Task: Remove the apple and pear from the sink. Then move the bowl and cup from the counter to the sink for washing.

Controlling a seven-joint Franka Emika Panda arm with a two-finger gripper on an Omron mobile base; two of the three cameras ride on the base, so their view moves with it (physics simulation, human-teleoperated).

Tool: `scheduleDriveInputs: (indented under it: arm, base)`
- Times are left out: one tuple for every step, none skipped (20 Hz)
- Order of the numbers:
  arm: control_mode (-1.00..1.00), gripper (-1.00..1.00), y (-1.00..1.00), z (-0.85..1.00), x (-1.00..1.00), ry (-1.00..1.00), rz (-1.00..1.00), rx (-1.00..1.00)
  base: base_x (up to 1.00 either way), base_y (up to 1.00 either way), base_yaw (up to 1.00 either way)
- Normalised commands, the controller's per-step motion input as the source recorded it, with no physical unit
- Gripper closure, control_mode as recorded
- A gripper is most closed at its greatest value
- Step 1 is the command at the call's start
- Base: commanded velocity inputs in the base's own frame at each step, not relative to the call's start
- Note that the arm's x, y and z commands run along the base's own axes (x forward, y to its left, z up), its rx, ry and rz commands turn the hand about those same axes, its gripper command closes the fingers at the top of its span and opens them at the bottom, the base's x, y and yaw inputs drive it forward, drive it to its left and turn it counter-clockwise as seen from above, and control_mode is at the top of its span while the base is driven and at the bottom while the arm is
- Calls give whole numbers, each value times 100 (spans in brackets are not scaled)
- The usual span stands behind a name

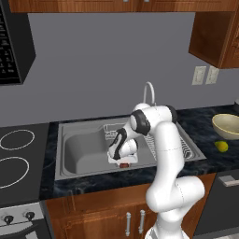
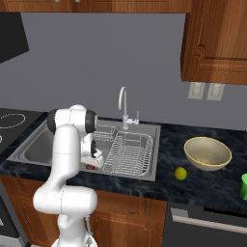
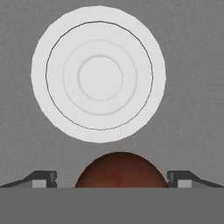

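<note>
The gripper [image 3: 112, 178] hangs low in the sink [image 1: 79, 154], jaws spread wide to either side of the apple [image 3: 121, 170] on the basin floor beside the drain [image 3: 98, 74]; pear [image 2: 181, 173], bowl [image 2: 207, 153] and cup [image 2: 243, 186] sit on the counter [image 2: 212, 185]

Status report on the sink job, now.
Gripper open, down in the sink, fingers either side of the apple. Pear out on the counter by the bowl. Nothing blocking.
</note>
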Motion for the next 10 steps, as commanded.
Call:
scheduleDriveInputs:
  arm:
    - [-100,-100,0,-6,-21,0,-2,-2]
    - [-100,-100,0,-8,-19,0,-2,-2]
    - [-100,-100,0,-9,-17,0,-2,-3]
    - [-100,-100,0,-11,-12,0,-2,-3]
    - [-100,-100,0,-12,-8,0,-2,-4]
    - [-100,-100,0,-13,-6,0,-2,-4]
    - [-100,-100,0,-13,-1,0,-1,-4]
    - [-100,-100,0,-15,0,0,0,-4]
    - [-100,-100,4,-14,0,0,0,-5]
    - [-100,100,3,-12,1,0,0,-4]
  base:
    - [0,0,0]
    - [0,0,0]
    - [0,0,0]
    - [0,0,0]
    - [0,0,0]
    - [0,0,0]
    - [0,0,0]
    - [0,0,0]
    - [0,0,0]
    - [0,0,0]
